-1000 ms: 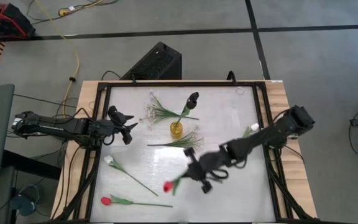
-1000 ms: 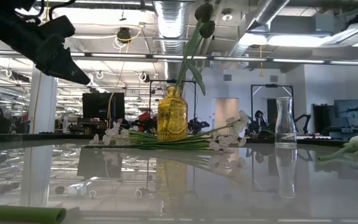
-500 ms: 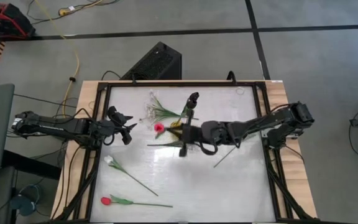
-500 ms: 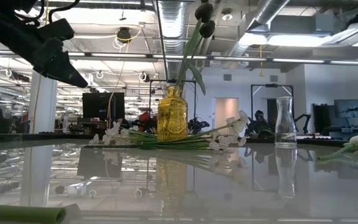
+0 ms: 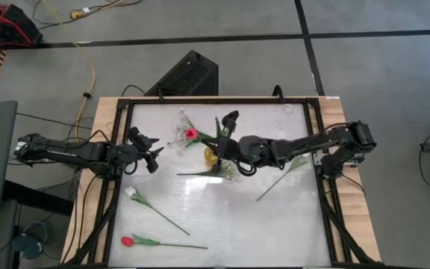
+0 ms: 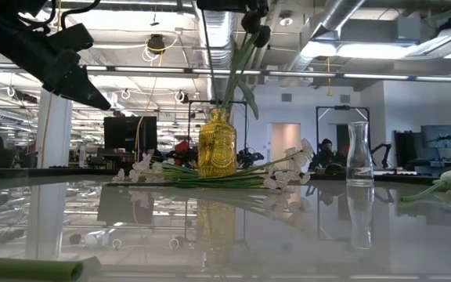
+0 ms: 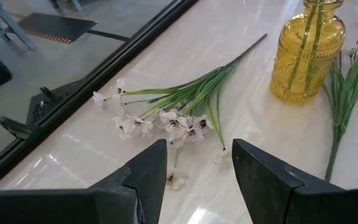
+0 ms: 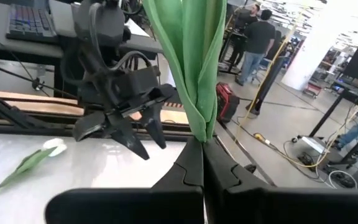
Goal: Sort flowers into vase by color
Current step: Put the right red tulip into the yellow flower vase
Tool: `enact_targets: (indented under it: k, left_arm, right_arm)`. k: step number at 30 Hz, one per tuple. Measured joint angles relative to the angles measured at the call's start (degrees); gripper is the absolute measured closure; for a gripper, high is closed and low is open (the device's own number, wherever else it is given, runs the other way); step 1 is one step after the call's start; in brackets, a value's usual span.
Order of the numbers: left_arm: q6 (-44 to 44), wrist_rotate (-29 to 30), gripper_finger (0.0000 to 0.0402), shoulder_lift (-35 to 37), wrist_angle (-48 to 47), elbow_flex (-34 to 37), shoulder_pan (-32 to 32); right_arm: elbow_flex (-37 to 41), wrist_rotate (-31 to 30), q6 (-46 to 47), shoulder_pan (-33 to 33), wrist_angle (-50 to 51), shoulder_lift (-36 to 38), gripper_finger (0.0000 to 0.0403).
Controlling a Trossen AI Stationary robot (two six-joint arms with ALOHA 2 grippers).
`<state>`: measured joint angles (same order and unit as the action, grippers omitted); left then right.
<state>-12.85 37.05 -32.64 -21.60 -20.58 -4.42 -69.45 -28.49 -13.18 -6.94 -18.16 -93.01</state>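
The right hand (image 5: pixel 226 149) is clenching the thin green stem of a red-budded artificial flower (image 5: pixel 192 134), holding it above the amber ribbed glass vase (image 6: pixel 217 143); its bud is pointing up, and the vase is beside a spray of tiny white blossoms (image 7: pixel 166 118) lying on the glossy white counter (image 5: pixel 275 217). A dark blackish bloom (image 5: pixel 231 117) is standing in the vase. The left hand (image 5: pixel 152 153) is hovering released, well apart from the vase. White-budded (image 5: pixel 131 192) and red-budded stems (image 5: pixel 128 241) are lying farther off.

Vase (image 5: pixel 212 155) between two sprays (image 5: pixel 187 134)
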Motion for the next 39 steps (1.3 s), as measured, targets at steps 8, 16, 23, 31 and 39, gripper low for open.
enact_targets:
  k: [8,16,23,31,39]
  left_arm:
    - [0.14,0.89,0.023,0.0,0.03,0.0,-0.01]
    - [0.1,0.89,0.023,0.0,0.03,0.0,0.01]
    - [-0.39,0.86,0.023,0.02,0.01,0.0,0.01]
    - [-1.22,0.24,0.023,0.0,0.01,0.0,0.01]
    - [-1.28,0.23,0.023,0.0,0.01,0.0,0.01]
  right_arm:
    - [0.0,0.03,3.1,0.26,1.45,0.0,0.0388]
    - [0.0,0.58,8.39,1.78,5.5,-0.02,0.0377]
    - [0.0,3.15,16.39,3.64,10.5,-0.07,0.0342]
    - [0.0,5.06,23.86,4.9,15.1,-0.07,0.0305]
    - [0.0,7.86,26.71,4.85,20.23,-0.04,0.0206]
